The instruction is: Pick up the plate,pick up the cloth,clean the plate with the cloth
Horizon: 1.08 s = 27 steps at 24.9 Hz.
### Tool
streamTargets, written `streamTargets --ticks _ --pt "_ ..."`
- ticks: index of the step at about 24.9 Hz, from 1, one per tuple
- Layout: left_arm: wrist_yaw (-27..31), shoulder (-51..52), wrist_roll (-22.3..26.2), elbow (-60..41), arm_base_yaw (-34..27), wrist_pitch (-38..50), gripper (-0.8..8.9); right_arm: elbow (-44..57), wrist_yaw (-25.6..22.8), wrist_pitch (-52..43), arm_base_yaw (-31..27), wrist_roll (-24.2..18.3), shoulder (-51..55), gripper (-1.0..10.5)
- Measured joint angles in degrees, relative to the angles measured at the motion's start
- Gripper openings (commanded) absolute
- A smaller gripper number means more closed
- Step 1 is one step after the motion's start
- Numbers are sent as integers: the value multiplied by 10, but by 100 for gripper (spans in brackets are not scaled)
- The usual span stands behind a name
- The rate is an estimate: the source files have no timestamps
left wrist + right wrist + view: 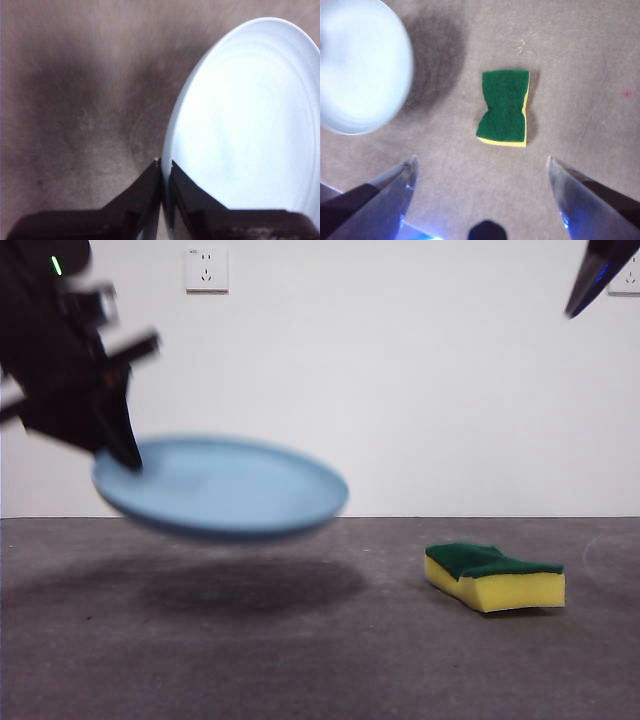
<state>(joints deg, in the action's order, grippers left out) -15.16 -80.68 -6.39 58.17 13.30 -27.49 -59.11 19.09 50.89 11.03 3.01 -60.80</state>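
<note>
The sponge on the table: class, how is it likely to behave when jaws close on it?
The sponge looks like thick yellow foam, so it would probably squash rather than stay stiff. It seems light for its bulk. Lying flat, green layer up, it should neither roll nor tip. The right gripper is open above it.

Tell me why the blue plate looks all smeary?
Front view: the plate is held off the table by the left gripper and looks motion-blurred, with a soft dark shadow beneath; the sponge is sharp. Left wrist view: the table streaks too.
</note>
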Motion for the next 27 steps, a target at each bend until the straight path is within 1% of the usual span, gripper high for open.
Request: streamTargets --ticks 5,10,13,16,19,22,24,26,27 --pt "3 107 10 0 0 -68 -8 -23 -59 -33 62 -7 -68 349" --pt "6 192 15 0 0 -131 -8 -33 -125 -77 117 -23 -143 344" --pt "7 241 16 0 0 -161 -8 -33 -170 -117 144 -33 -220 344" --pt "15 258 19 0 0 -171 -8 -33 -193 -146 152 -36 -289 342" --pt "16 258 19 0 0 -184 -8 -33 -193 -159 152 -37 -339 335" --pt "16 258 21 0 0 -184 -8 -33 -193 -167 152 -37 -372 183" --pt "17 258 21 0 0 -183 -8 -34 -193 -173 152 -37 -384 178" --pt "17 258 22 0 0 -183 -8 -38 -193 -176 152 -37 -395 34" --pt "17 258 22 0 0 -183 -8 -38 -194 -177 152 -37 -400 -20"
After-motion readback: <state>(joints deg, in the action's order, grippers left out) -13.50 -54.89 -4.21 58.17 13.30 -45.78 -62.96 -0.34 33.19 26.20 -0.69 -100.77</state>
